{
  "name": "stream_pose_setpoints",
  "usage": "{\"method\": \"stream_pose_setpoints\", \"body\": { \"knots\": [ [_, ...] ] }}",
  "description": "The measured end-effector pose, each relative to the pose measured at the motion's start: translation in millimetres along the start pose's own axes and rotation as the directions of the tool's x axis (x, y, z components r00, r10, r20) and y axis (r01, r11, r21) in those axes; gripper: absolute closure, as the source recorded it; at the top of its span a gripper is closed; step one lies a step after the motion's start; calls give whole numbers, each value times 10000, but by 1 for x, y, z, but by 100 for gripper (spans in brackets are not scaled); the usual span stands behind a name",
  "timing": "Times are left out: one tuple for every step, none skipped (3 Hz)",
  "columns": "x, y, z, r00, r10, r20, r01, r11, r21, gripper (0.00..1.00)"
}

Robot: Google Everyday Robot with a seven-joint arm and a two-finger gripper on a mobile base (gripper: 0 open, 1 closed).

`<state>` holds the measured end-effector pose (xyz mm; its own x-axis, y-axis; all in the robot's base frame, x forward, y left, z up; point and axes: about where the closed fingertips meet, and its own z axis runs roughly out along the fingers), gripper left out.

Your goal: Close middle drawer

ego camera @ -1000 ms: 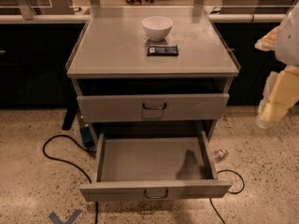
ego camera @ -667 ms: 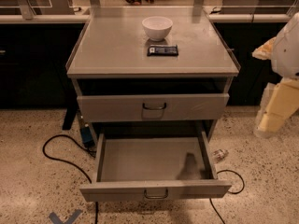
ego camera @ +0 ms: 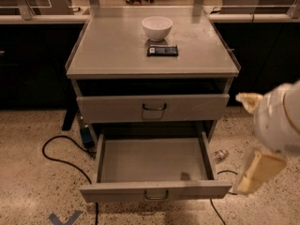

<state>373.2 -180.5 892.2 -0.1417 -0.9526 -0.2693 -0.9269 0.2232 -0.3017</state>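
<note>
The middle drawer is a wide, shallow grey drawer with a low front panel and a small dark loop handle. It is pulled far out and is empty. The taller-fronted drawer above it stands out only a little. The lowest drawer is hidden beneath the open one. My gripper, white with cream parts, hangs at the right of the view. It is just outside the open drawer's front right corner, apart from it.
A white bowl and a dark flat packet lie on the cabinet top. Black cables run over the speckled floor at the left. A small clear object lies on the floor at the right. Dark counters stand behind.
My gripper has moved down and to the left, from beside the cabinet top to the level of the open drawer's front. The drawers have not moved.
</note>
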Motion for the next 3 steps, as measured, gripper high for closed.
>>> {"method": "stream_pose_setpoints", "body": {
  "knots": [
    [16, 36, 81, 9993, 363, -46, -364, 9984, -434, 0],
    [26, 52, 113, 9986, 511, -130, -518, 9973, -520, 0],
    [26, 52, 113, 9986, 510, -130, -517, 9973, -521, 0]
  ]
}}
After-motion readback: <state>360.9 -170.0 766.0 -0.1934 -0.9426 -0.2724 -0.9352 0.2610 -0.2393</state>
